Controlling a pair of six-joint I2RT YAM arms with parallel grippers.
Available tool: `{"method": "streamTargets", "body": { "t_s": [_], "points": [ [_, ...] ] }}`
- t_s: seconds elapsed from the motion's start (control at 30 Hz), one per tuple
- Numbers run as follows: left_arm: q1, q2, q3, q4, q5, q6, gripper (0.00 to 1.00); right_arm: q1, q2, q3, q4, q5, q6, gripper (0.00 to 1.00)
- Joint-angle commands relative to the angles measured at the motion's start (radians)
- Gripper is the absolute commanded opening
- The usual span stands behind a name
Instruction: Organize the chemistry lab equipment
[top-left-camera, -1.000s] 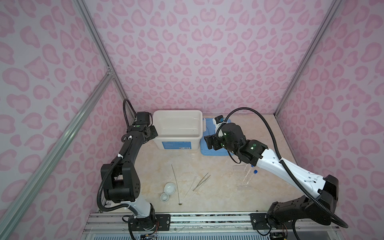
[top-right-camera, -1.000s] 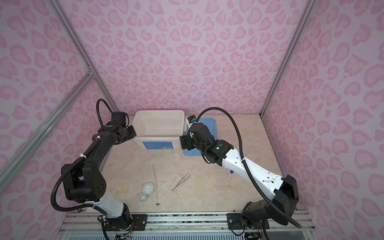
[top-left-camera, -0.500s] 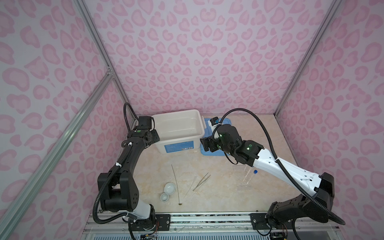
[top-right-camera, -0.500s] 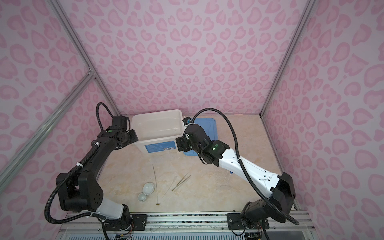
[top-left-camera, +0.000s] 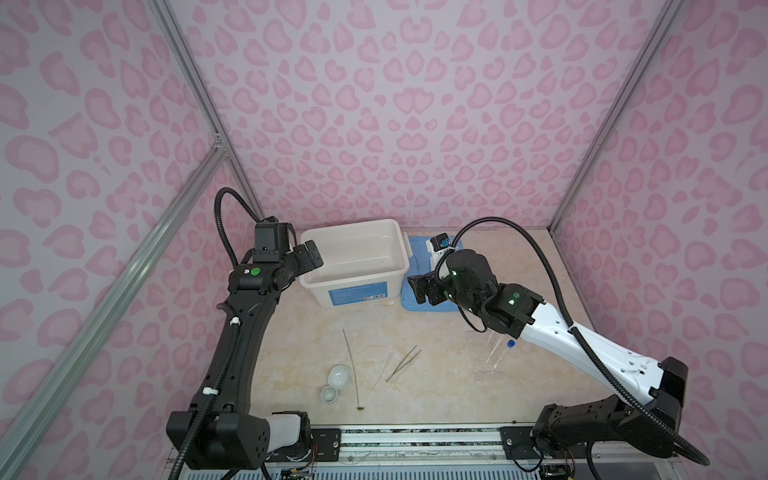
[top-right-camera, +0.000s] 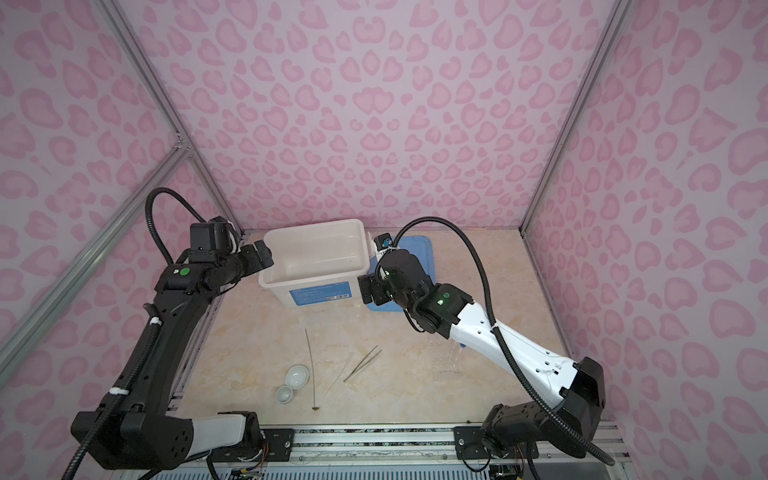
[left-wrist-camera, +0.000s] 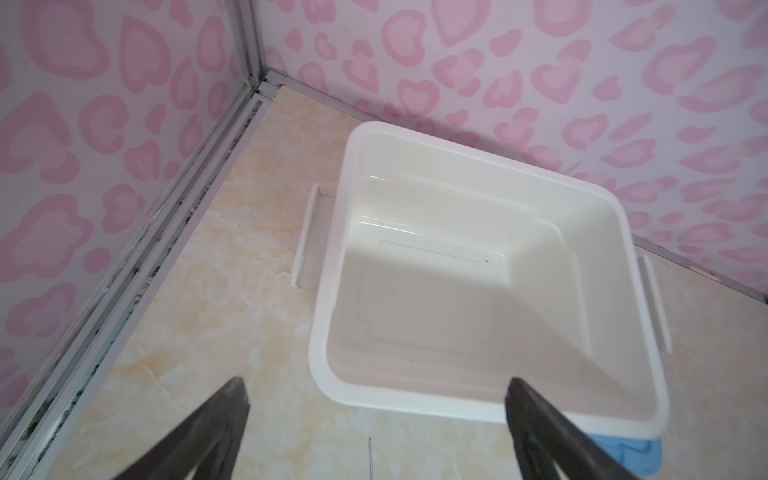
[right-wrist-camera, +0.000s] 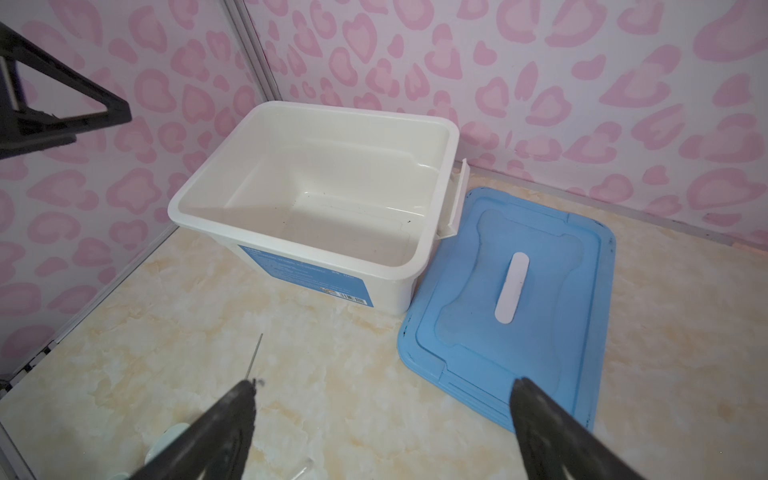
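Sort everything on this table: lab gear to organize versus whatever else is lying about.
Lab gear: long thin rod, larger white dish, smaller white dish, metal tweezers, clear dropper, clear rack, blue-capped tube.
Other: white bin, open and empty; blue lid, flat beside it.

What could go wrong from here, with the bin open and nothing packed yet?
1. The right arm hangs close over the clear rack; swinging back low could knock it.
2. The long thin rod lies close beside the two small dishes; grasping either may nudge the other.
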Motion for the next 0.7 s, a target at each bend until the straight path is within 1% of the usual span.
{"method": "streamTargets", "body": {
  "t_s": [0.0,0.03,0.1,0.2,0.3,0.37,0.43,0.5,0.6,0.67],
  "points": [
    [-0.053,-0.05,0.033,-0.129,0.086,0.056,0.98,0.0,-0.027,-0.048,-0.013,-0.021,-0.038,0.96],
    [-0.074,-0.065,0.037,-0.153,0.099,0.059,1.0,0.001,-0.038,-0.06,-0.017,-0.024,-0.045,0.96],
    [-0.11,-0.086,0.035,-0.204,0.117,0.063,0.99,0.001,-0.057,-0.085,-0.022,-0.026,-0.05,0.96],
    [-0.187,-0.119,0.002,-0.281,0.051,0.051,0.97,0.001,-0.087,-0.12,-0.028,-0.04,-0.045,0.96],
    [-0.224,-0.171,-0.102,-0.317,0.057,0.016,0.95,0.014,-0.108,-0.156,-0.02,-0.059,-0.048,0.96],
    [-0.243,-0.213,-0.185,-0.325,0.071,-0.019,0.95,0.035,-0.11,-0.172,-0.018,-0.077,-0.061,0.97],
    [-0.266,-0.245,-0.267,-0.323,0.079,-0.058,0.95,0.07,-0.102,-0.182,-0.019,-0.069,-0.074,0.98],
    [-0.297,-0.267,-0.341,-0.318,0.069,-0.097,0.96,0.101,-0.089,-0.195,-0.013,-0.066,-0.081,0.98],
    [-0.337,-0.278,-0.432,-0.304,0.045,-0.152,0.99,0.14,-0.063,-0.213,-0.003,-0.067,-0.074,0.98],
    [-0.363,-0.278,-0.479,-0.29,0.024,-0.187,0.98,0.16,-0.045,-0.226,0.009,-0.067,-0.068,0.98]
  ]
}}
